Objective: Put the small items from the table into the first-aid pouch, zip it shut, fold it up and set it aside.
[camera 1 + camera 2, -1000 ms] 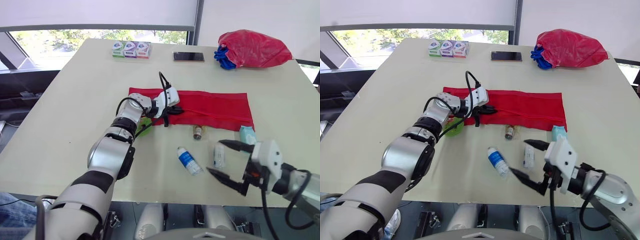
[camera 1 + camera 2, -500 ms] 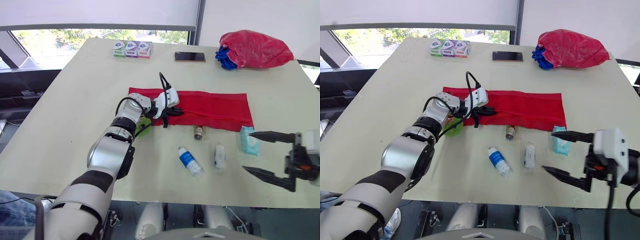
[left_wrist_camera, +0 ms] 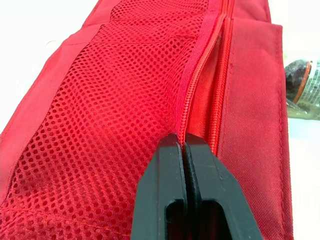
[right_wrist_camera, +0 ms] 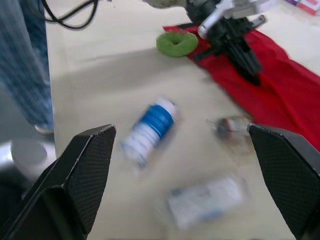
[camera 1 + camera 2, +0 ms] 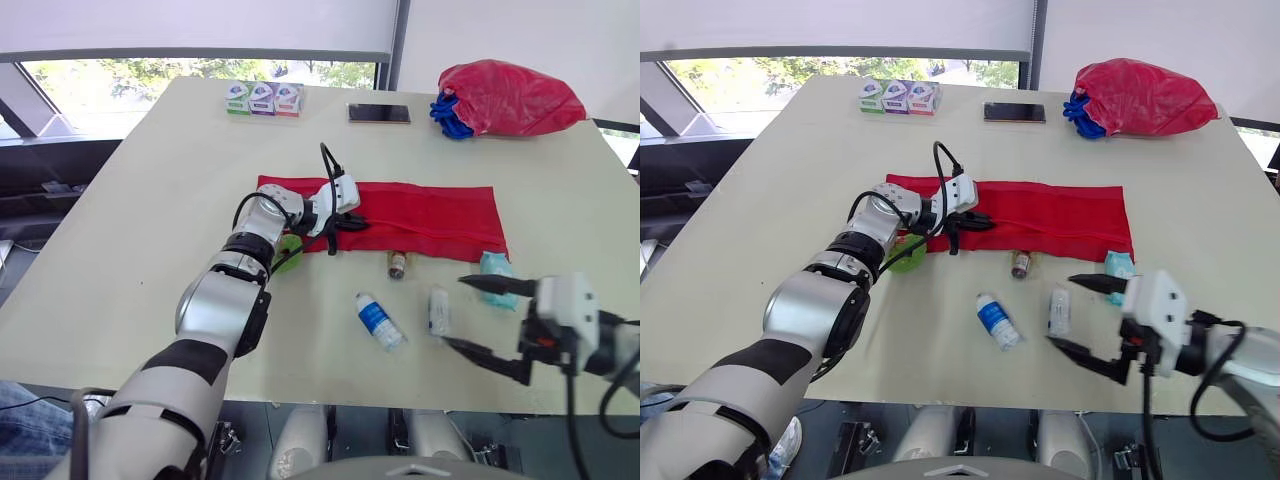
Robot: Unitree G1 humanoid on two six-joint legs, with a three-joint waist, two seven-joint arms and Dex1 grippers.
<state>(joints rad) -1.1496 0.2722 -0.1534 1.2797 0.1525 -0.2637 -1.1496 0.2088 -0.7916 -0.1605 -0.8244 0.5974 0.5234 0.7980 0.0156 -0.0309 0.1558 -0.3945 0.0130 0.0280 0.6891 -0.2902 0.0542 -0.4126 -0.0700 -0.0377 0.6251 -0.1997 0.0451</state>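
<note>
Nothing packed yet: we've got the left gripper point(image 5: 345, 222) pinched on the zipper edge of the pouch point(image 5: 430, 215) mid-table, right gripper point(image 5: 455, 312) wide apart beside the loose bottle point(image 5: 379, 321), vial point(image 5: 397, 264) and packets point(image 5: 438, 310).

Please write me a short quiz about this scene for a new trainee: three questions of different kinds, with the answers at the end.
1. True or false: the right gripper is shut.
2. How many small boxes stand at the far edge of the table? A two; B three; C five.
3. Fill in: the left gripper is shut on the red ____.
Key: 1 false, it is open; 2 B; 3 pouch.
</note>
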